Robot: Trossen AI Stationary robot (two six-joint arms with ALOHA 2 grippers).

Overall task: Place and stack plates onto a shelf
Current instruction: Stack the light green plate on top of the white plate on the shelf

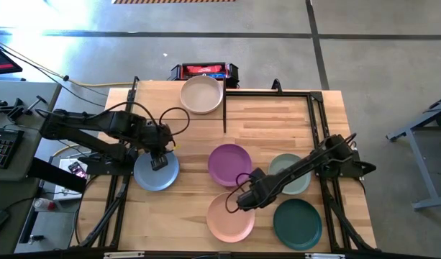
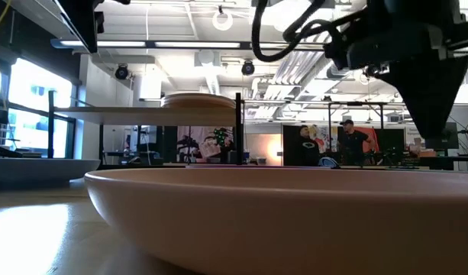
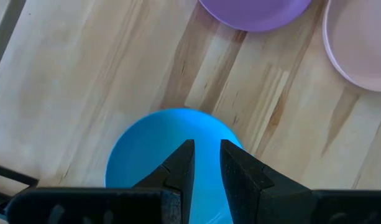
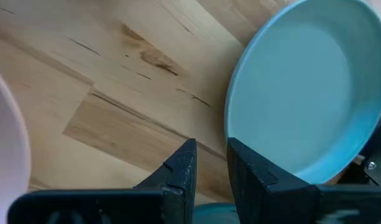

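A blue plate [image 1: 156, 171] lies flat on the table at the left. My left gripper [image 1: 159, 162] hangs above it, pointing down, fingers [image 3: 207, 152] a little apart with nothing between them. My right gripper [image 1: 243, 201] points down over bare wood among the pink plate [image 1: 231, 216], the sage green plate [image 4: 308, 87] and the dark teal plate [image 1: 298, 223]. It is open [image 4: 211, 152] and holds nothing. A purple plate [image 1: 229, 164] lies at the table's middle. A cream plate [image 1: 201, 95] rests on the shelf [image 2: 142, 113] at the far side.
Black frame rails [image 1: 317, 122] run along the table's right side and a black upright [image 1: 224, 108] stands at the shelf's end. A red and black box [image 1: 203, 70] sits beyond the far edge. People [image 2: 348, 141] stand in the room behind. Bare wood [image 1: 278, 122] lies right of the shelf.
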